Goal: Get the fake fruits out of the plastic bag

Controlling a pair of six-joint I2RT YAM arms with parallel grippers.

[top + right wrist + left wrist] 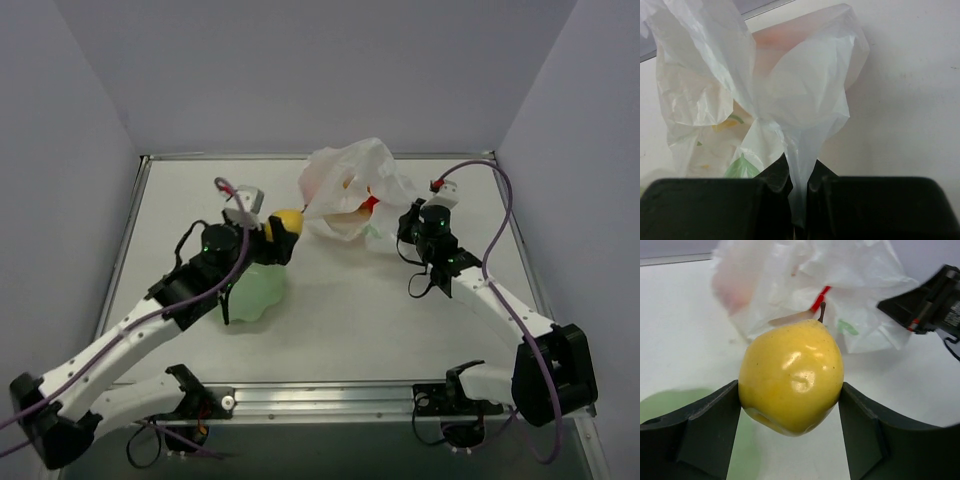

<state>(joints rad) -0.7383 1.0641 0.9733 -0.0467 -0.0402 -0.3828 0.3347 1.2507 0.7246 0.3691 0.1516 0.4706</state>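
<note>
Here our left gripper [790, 412] clamps a yellow fake fruit [790, 370], up between the pale green bowl [258, 292] and the plastic bag [795, 95]. Our right gripper [799, 187] pinches a fold of that bag, red and orange showing inside.

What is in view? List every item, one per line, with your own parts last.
plastic bag: one, translucent white, crumpled, far middle
fruit inside the bag: count unclear, red and orange patches showing through the plastic
yellow fake fruit: one, glossy yellow with a brown stem, gripped just left of the plastic bag, outside it
bowl: one, pale green, partly under the left arm
table: one, white, beneath everything
left fingers: two, black, clamped on either side of the yellow fake fruit
right fingers: two, black, shut on a pinched fold of the plastic bag
</note>
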